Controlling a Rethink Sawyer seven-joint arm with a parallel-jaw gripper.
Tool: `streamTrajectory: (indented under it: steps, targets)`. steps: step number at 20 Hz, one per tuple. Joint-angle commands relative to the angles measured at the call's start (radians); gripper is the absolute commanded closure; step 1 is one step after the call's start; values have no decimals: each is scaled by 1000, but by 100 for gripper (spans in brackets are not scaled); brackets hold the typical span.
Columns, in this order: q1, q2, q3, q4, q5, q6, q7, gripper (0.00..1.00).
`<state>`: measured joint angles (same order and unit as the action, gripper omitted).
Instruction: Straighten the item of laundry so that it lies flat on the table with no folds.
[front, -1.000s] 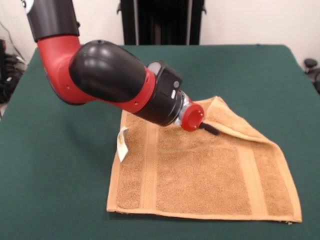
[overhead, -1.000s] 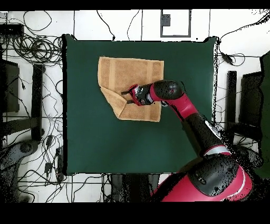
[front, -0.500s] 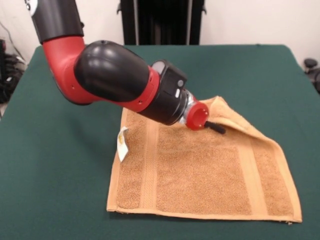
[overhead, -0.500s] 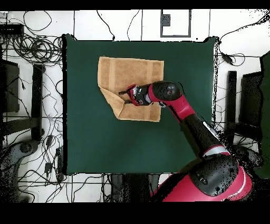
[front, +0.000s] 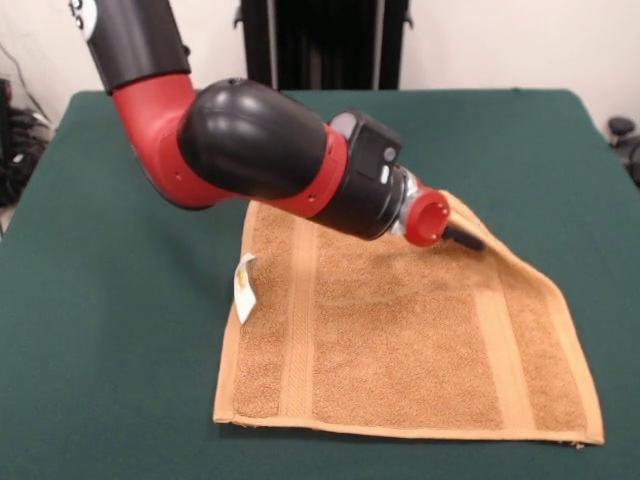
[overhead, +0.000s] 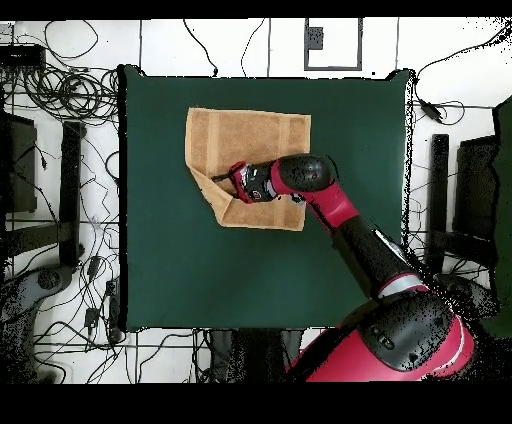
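The towel (front: 400, 350) is an orange-tan terry cloth with hemmed edges, lying spread on the green table (front: 100, 380). Two smoother woven bands run across it, one near each side in the front view. A small white label (front: 244, 285) stands out from its left edge there. Most of it lies flat, but it is not fully straightened: one corner is folded over onto the cloth (the far right corner in the front view, the lower left in the overhead view), giving that side a slanted edge (overhead: 210, 195). Seen from overhead, the towel (overhead: 250, 140) sits in the table's upper middle part, well inside its borders.
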<state>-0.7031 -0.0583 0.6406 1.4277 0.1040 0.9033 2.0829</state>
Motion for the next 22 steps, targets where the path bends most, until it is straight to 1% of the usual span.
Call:
streamTrajectory:
  steps: [1,7,10,13,18,22]
  targets:
    - [32,77,68,63,60,-73,21,0]
    - [29,75,72,75,62,-75,23,0]
    - [15,60,90,128,74,-79,41,0]
    - [7,50,94,157,75,-91,47,0]
    - [3,54,97,159,80,-75,50,0]
    - [-4,36,100,177,81,-78,58,0]
